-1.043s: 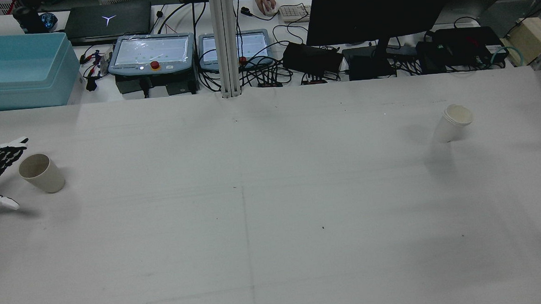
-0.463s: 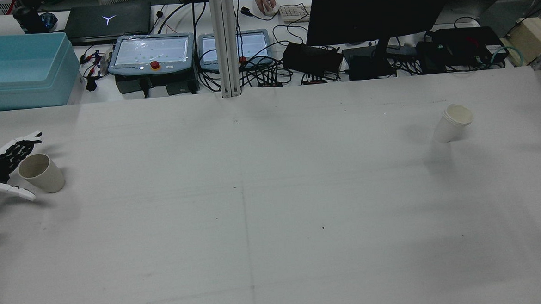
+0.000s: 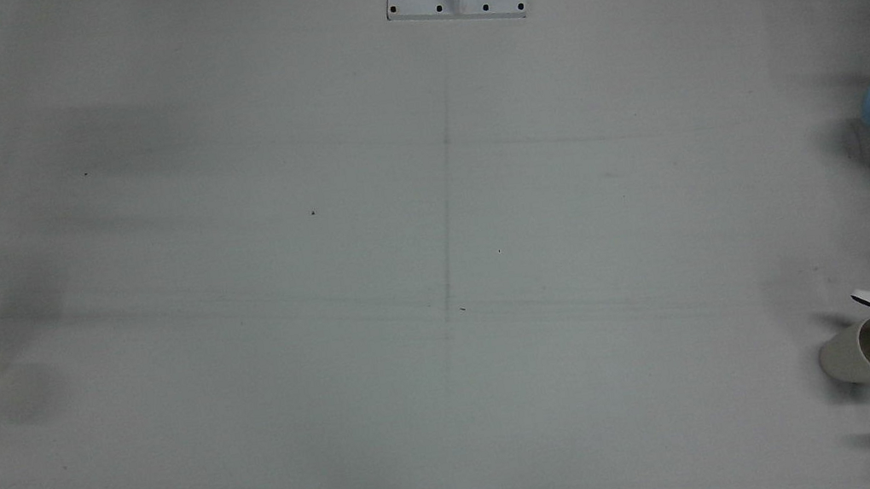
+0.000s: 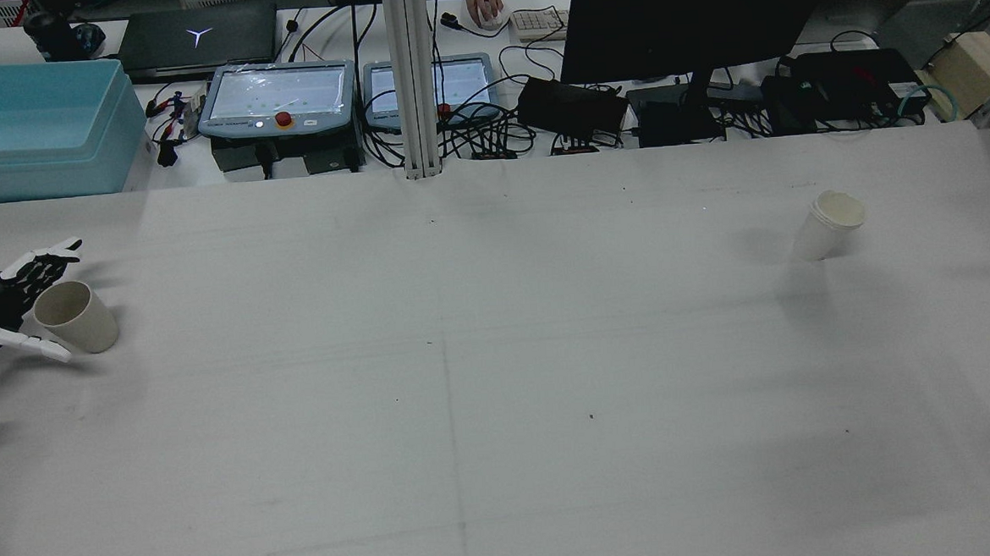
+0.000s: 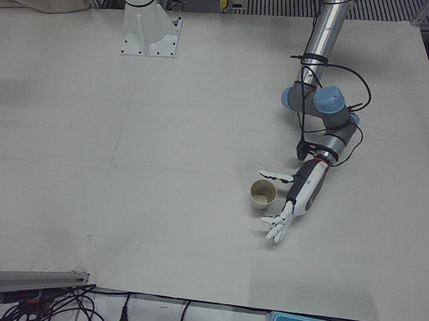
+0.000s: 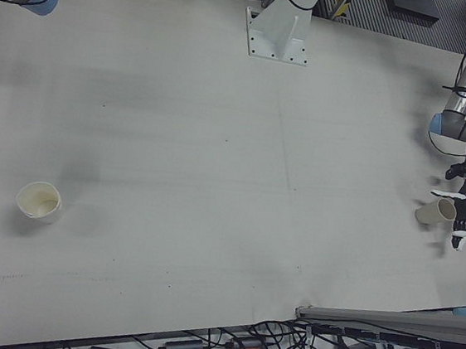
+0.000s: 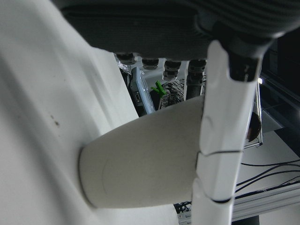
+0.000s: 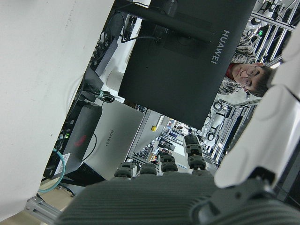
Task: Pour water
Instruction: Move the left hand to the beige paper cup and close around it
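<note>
The task is barely begun. The left hand (image 4: 5, 308) brackets the beige tapered cup (image 4: 76, 316) at the surface's (image 4: 500, 379) 9 o'clock edge, fingers (image 4: 45, 253) apart, not yet clamped. The white paper cup (image 4: 828, 224) stands untouched at 2 o'clock; the right hand's (image 8: 187, 197) fingers are open.

The table (image 4: 500, 379) is showing a plain pale grey-white cloth, faintly lined and speckled with a few dark dots. At nine o'clock in the rear view, a beige cup (image 4: 76, 316) is showing a duller tan inside, beside the left hand (image 4: 5, 304), which is wearing black with white fingers. Toward two o'clock a white paper cup (image 4: 829, 224) is showing a cream interior. At ten o'clock a light blue bin (image 4: 38, 132) is sitting; a black monitor (image 4: 693, 13) is standing at one o'clock.
</note>
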Controlling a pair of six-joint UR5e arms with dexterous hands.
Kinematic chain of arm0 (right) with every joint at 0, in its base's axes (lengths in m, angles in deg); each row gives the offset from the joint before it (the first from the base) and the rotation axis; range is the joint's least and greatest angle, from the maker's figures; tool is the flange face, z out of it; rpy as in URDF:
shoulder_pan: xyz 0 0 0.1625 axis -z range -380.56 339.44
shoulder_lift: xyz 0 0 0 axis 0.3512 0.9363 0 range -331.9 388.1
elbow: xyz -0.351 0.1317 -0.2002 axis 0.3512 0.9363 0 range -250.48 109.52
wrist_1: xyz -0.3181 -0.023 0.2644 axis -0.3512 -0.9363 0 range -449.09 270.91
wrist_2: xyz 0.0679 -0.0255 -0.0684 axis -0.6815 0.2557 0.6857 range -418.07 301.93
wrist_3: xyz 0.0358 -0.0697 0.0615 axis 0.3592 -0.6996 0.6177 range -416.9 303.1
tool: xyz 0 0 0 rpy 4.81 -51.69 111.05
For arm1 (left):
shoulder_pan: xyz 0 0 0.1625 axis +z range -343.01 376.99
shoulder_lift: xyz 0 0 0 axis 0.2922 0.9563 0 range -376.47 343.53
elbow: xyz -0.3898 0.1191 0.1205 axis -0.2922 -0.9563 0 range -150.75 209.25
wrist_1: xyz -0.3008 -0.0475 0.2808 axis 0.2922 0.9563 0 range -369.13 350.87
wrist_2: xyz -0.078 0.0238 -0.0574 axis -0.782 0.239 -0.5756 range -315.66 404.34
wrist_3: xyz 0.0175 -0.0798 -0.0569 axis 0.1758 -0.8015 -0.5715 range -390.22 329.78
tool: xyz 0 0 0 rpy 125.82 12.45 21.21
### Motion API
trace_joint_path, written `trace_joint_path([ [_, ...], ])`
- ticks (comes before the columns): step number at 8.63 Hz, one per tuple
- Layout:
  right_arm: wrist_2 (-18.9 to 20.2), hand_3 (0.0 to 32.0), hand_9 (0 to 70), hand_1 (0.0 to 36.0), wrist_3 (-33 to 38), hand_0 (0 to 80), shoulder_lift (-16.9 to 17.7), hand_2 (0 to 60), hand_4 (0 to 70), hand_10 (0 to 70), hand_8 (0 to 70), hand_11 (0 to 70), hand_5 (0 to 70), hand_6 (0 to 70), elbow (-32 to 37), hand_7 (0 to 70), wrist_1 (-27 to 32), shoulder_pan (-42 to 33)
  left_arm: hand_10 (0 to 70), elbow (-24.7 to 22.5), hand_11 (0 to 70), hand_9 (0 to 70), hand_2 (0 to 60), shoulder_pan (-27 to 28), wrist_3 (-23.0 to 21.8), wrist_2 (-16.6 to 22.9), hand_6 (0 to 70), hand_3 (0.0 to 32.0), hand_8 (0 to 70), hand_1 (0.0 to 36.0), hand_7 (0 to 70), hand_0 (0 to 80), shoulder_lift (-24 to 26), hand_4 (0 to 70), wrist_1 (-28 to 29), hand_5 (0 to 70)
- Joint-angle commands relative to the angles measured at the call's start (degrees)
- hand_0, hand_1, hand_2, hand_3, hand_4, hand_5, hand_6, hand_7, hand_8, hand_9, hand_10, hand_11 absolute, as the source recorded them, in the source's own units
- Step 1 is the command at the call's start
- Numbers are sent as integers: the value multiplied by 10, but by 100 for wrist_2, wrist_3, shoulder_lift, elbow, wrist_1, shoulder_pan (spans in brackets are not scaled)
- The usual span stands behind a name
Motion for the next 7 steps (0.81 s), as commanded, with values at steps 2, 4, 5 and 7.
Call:
trace_joint_path([
  [2,0,0,12,106,-50,450,27,65,48,27,17,49,163,27,16,89,0,-3,0,8,22,8,14,341,1,-27,8,0,41,284,112,738,21,22,-9,338],
  [4,0,0,10,109,-42,453,27,62,44,23,16,43,161,24,130,86,96,-3,0,-44,28,9,22,359,-25,-36,20,0,43,302,116,795,30,35,-44,531],
  [5,0,0,9,110,-33,456,18,59,37,22,15,42,160,21,183,84,105,-3,8,-88,43,8,88,359,-69,-54,34,0,43,328,113,800,117,66,-148,700],
  [7,0,0,7,110,-33,453,45,56,25,26,15,48,153,15,201,74,106,-21,16,-97,38,25,323,359,-375,-237,72,0,62,305,185,621,302,445,-465,700],
])
